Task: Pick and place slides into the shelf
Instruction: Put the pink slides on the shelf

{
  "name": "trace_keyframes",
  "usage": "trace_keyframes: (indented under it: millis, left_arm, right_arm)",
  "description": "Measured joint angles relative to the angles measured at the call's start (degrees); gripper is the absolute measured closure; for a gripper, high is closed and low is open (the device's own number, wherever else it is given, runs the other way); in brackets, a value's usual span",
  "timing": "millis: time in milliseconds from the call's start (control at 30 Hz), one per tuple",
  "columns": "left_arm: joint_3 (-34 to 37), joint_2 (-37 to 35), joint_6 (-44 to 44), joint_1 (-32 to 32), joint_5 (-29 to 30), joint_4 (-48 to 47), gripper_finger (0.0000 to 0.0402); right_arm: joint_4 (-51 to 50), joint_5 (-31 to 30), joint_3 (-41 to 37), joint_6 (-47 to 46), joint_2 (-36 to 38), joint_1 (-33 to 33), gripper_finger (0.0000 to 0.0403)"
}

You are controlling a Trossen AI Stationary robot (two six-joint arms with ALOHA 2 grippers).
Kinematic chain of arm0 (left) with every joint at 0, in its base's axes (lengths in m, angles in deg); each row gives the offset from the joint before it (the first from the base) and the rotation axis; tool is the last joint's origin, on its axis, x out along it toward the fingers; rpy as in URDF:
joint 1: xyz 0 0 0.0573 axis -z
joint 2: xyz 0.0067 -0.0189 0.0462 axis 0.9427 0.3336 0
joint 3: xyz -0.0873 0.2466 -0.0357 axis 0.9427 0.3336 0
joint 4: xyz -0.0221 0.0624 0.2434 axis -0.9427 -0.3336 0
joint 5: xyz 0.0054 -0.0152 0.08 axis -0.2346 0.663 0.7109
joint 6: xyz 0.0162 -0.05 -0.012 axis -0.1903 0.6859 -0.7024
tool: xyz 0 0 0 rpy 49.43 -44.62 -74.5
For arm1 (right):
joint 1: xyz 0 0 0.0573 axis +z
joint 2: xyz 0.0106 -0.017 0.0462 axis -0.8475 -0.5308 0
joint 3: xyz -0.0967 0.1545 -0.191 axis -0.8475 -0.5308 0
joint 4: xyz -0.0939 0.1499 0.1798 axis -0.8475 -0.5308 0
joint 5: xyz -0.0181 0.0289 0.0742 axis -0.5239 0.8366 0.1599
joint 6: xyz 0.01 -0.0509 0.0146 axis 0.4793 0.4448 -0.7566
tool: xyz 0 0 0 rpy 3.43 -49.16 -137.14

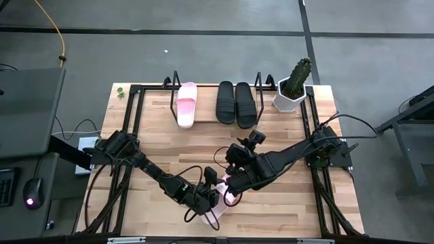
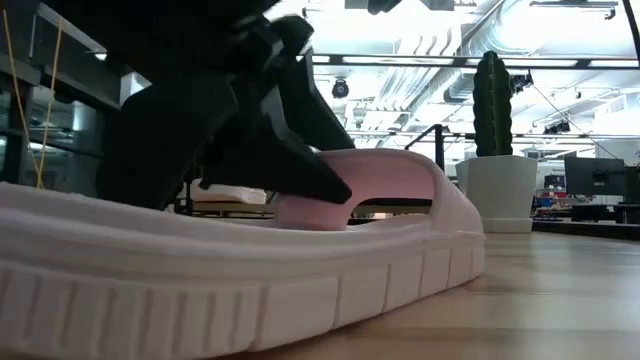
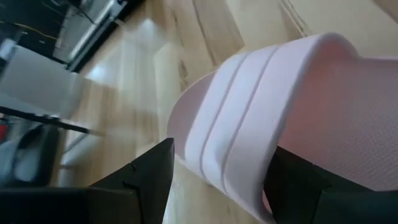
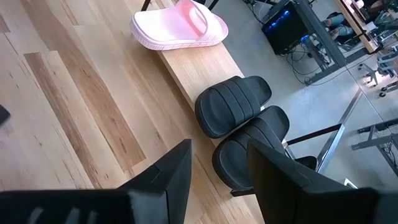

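A pale pink slide (image 1: 229,198) lies sole down near the table's front edge, its strap (image 3: 249,124) toward the far side. My left gripper (image 3: 224,180) is open at it, one finger outside the strap's side and the other under the strap, over the footbed (image 2: 310,185). My right gripper (image 4: 217,174) hangs open and empty above the table's middle (image 1: 247,142), facing the shelf (image 1: 207,102). On the shelf's board rest another pink slide (image 1: 186,103) and two black slides (image 1: 235,103), side by side on their soles. My left gripper's fingers come in low from the table's left and straddle the side of the pink slide's strap (image 3: 205,155), one outside and one beneath it. Whether either finger touches the strap or footbed, I cannot tell. The slide lies flat on the table.
A white pot with a cactus (image 1: 291,91) stands at the shelf's right end. Black wire loops (image 1: 173,81) rise at both ends of the shelf. Bare board shows between the pink slide and the black ones on the shelf. Cables trail from both arms.
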Motion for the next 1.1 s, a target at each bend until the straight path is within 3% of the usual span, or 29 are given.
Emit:
trace_keyframes:
  millis: [200, 500, 667, 967, 1100]
  left_arm:
    - [0.0, 0.0, 3.2, -1.8, -6.1, -0.7, 0.019]
    - [0.0, 0.0, 2.7, -1.6, -2.0, -0.9, 0.0199]
    - [0.0, 0.0, 2.5, -1.6, -1.7, -1.0, 0.0247]
    - [0.0, 0.0, 2.3, -1.6, -1.7, -1.5, 0.0383]
    - [0.0, 0.0, 0.9, -1.6, -1.7, -1.5, 0.0387]
  right_arm:
    - [0.0, 0.0, 0.0, 0.0, 0.0, 0.0, 0.0257]
    - [0.0, 0.0, 0.0, 0.0, 0.0, 0.0, 0.0257]
    - [0.0, 0.0, 0.0, 0.0, 0.0, 0.0, 0.0257]
    - [0.0, 0.0, 0.0, 0.0, 0.0, 0.0, 0.0257]
    - [0.0, 0.0, 0.0, 0.0, 0.0, 0.0, 0.0257]
